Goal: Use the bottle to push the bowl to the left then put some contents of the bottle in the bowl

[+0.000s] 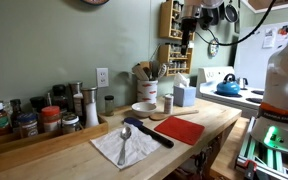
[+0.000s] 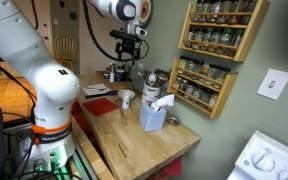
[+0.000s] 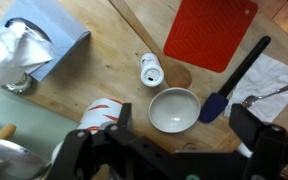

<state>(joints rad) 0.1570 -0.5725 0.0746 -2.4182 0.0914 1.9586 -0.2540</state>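
The hand (image 3: 169, 150) is held open and empty above the bottle (image 3: 150, 68), likely so it can be grabbed. The bowl (image 3: 173, 108) is set just beside it.

White rounded arm (image 2: 39, 70), black end effector (image 2: 131, 56)

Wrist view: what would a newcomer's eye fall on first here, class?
The red square silicone mat at top right stands out against the wooden counter. Near the middle sits the shallow round white ceramic bowl, with the small whitish cylindrical bottle just above it, apart. The dark end effector spreads open along the bottom edge.
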